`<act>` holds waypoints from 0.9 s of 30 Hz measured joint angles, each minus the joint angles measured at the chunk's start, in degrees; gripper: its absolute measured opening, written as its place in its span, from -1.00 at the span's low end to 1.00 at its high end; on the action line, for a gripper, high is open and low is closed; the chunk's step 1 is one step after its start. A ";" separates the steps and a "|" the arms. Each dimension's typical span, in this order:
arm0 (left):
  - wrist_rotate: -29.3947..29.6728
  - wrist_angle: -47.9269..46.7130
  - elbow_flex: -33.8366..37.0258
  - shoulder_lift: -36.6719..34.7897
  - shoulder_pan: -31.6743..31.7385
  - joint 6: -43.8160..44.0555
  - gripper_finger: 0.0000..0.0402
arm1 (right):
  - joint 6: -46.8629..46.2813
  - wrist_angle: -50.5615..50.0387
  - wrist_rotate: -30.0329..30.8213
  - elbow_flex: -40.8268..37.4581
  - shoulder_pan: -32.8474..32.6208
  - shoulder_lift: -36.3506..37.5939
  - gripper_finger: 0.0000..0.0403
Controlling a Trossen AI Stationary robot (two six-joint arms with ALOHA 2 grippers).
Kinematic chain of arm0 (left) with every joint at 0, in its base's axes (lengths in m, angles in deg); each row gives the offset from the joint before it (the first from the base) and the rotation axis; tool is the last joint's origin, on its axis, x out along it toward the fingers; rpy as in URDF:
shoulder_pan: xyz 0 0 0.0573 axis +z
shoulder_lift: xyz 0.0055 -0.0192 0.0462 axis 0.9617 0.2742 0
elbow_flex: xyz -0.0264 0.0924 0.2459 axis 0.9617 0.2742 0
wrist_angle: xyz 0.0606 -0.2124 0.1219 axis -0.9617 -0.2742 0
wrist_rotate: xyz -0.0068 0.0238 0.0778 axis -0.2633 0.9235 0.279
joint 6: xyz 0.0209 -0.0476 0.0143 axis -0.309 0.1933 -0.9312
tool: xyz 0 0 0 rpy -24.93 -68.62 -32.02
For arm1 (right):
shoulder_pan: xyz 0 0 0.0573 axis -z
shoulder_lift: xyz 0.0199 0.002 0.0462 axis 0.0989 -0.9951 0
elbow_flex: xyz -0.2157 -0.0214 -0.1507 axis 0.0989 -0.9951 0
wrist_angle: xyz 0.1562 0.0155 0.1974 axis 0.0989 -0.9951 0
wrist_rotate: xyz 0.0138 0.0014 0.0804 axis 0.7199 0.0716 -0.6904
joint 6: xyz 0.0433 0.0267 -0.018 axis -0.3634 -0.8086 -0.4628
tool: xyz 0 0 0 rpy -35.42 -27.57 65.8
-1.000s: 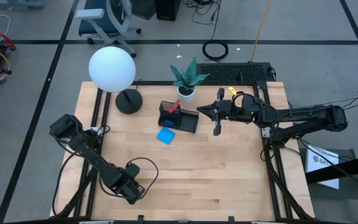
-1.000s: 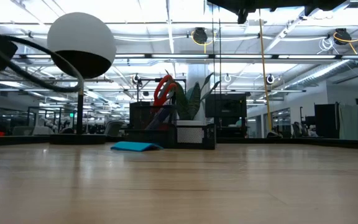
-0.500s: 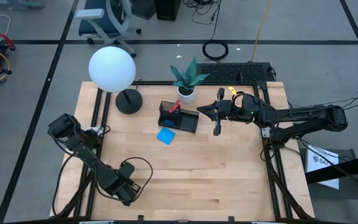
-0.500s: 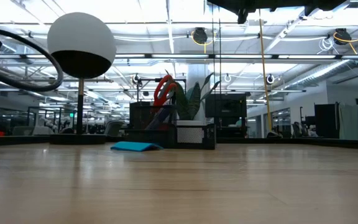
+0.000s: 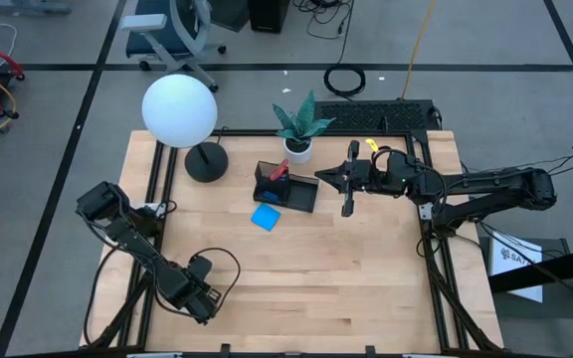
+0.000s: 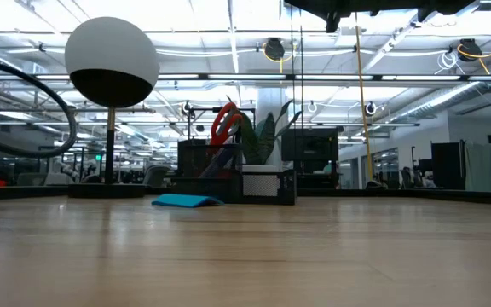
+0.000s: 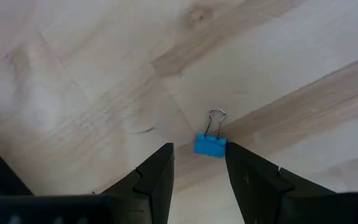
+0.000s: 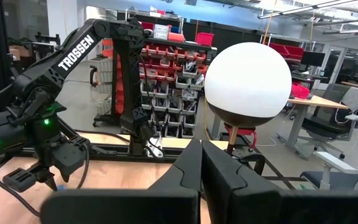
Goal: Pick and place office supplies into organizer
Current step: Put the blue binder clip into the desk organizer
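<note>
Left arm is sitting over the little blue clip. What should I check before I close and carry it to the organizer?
1. Blue clip between the left gripper jaws: ok.
2. Jaws open wider than the clip: ok.
3. Gripper low enough to grip: cannot tell.
4. Right gripper away from the organizer: not ok, it hangs shut beside its right end.
5. Room in the organizer's low tray: ok.

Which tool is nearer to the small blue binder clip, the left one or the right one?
Left. The left tool hangs over the binder clip, fingers open either side. The right tool is far off, beside the organizer.
</note>
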 joint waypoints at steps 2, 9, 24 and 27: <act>-0.02 0.29 0.08 -0.02 0.00 -0.02 -0.23 | 0.00 -0.02 0.00 0.01 -0.02 0.00 -1.00; 0.24 1.23 0.17 -0.02 -0.27 -0.90 -0.23 | 0.00 -0.02 0.00 0.01 0.00 0.00 -1.00; -0.50 4.18 3.20 -0.34 -0.15 -5.76 -0.23 | 0.00 -0.02 -0.01 0.01 0.00 0.00 -1.00; -0.61 5.56 4.20 -0.48 -0.13 -7.13 -0.23 | 0.00 -0.02 0.00 0.01 -0.02 0.00 -1.00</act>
